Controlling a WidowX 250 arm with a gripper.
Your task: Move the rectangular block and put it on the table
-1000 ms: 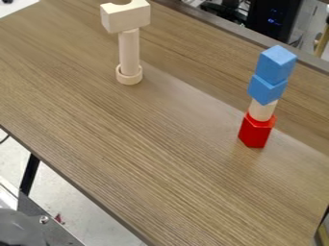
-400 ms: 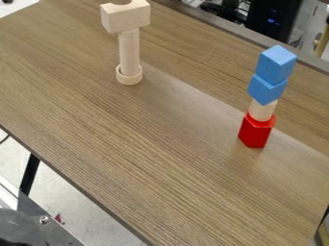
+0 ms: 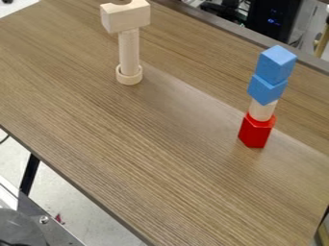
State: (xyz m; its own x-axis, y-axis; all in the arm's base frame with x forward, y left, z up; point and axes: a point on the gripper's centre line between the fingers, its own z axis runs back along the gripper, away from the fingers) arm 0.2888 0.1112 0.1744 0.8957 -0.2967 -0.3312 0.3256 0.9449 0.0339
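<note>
- As I look at the camera view against the earlier frames, the rectangular block (image 3: 125, 20) hasn't budged: it still sits high at the upper left, its curved notch facing up.
- It rests on top of a pale wooden cylinder (image 3: 129, 50), well above the table (image 3: 128, 153), so it isn't down on the wood yet.
- That cylinder stands upright, its foot in a low wooden ring (image 3: 129, 80) on the tabletop, just as before.
- How far open the jaws are, and whether they've got hold of anything, I can't tell.
- Over on the right, the other tower is unchanged too: a red block (image 3: 256, 133) at the bottom, a short pale piece (image 3: 262, 110) on it, then a lower blue block (image 3: 266, 90) and an upper blue block (image 3: 277, 65).
- Those two blue ones are stacked slightly out of line, the top one set a touch to the right, same as a second ago.
- Down in the lower left corner there's a metal plate (image 3: 59, 235) with a screw (image 3: 44, 219) in it, beside a rounded dark grey thing (image 3: 19, 226); I can't make out any clear shift there.
</note>
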